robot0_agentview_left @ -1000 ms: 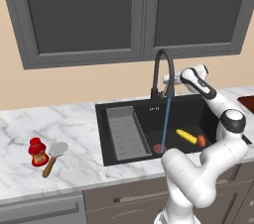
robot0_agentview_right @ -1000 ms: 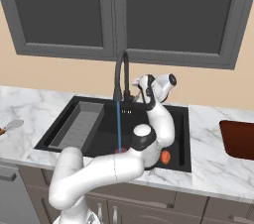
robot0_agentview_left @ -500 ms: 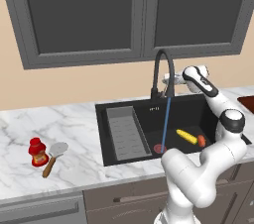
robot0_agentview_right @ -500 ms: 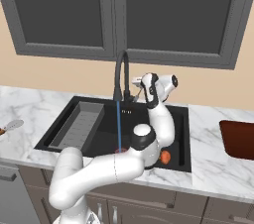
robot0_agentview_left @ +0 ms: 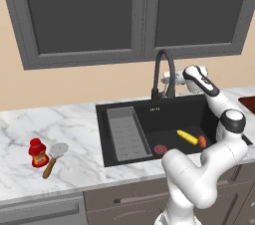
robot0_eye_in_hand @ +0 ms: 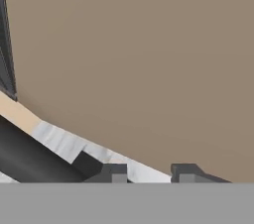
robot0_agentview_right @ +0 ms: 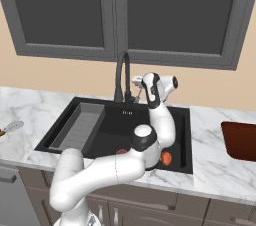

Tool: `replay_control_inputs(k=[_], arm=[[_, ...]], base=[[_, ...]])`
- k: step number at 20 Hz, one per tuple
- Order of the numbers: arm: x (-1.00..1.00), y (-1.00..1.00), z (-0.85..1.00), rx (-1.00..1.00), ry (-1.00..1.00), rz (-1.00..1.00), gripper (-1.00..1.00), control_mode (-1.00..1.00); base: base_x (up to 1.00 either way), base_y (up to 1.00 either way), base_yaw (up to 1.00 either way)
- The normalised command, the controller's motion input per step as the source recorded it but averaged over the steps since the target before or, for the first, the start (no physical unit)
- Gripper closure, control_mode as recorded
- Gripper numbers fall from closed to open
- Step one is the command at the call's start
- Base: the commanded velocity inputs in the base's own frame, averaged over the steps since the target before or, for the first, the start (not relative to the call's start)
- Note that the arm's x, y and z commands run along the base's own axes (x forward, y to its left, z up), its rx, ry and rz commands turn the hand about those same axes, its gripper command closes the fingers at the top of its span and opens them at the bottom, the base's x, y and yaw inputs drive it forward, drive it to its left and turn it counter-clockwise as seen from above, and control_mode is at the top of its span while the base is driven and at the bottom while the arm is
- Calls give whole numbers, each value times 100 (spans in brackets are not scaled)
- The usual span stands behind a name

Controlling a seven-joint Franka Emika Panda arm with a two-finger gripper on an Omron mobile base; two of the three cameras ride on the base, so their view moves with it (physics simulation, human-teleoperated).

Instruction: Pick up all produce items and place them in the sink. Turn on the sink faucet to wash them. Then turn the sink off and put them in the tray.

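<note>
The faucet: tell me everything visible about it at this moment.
The sink faucet is a tall matte-black gooseneck standing upright at the middle of the back rim of the black sink. Its spout arches forward over the basin. No water stream shows under the spout. The gripper sits right beside the neck on its right, near the base; whether it touches the faucet cannot be told. Its lever is too small to make out.

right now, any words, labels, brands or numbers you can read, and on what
None can be read.
Small red squat bottle on the white marble counter: no legible label.
Pale marks on the back wall of the matte-black rectangular sink: too small to read.
</note>
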Motion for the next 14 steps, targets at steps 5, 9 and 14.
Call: replay_control_inputs(k=[5, 9, 14], arm=[[24, 59, -19, 0, 2, 18, 100, -100], [2, 1, -3, 0, 0, 1, 100, -100], [0, 1, -1, 0, 0, 0, 100, -100]], base=[[0, 0, 0], [0, 0, 0], [0, 0, 0]])
